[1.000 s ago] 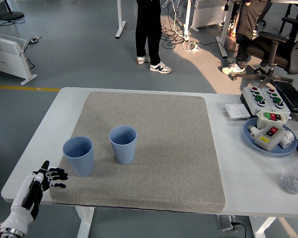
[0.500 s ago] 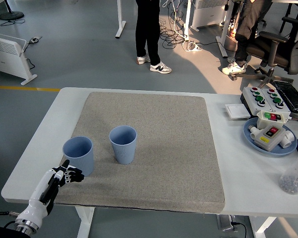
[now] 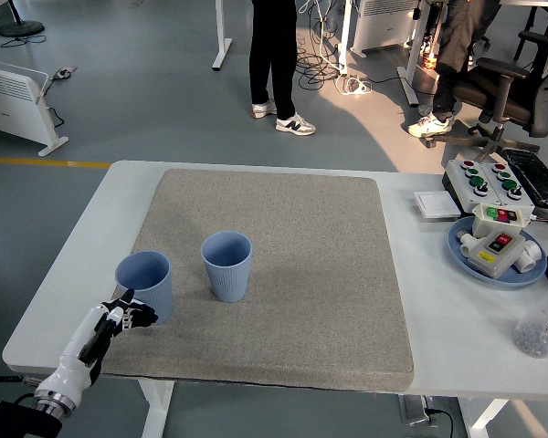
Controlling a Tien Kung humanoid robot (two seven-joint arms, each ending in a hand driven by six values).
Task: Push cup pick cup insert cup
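Now fingers [image 3: 137,315] touch left cup [image 3: 145,285].

Grey floor [image 3: 146,82] beyond the white table [image 3: 82,237], crossed at the left by a yellow line [image 3: 36,162]. White radiator [image 3: 14,100] at far left. Tangled cables [image 3: 324,64] near desk legs. Black office chair [image 3: 511,87] at upper right. Bright light patch [image 3: 374,114] on the floor.
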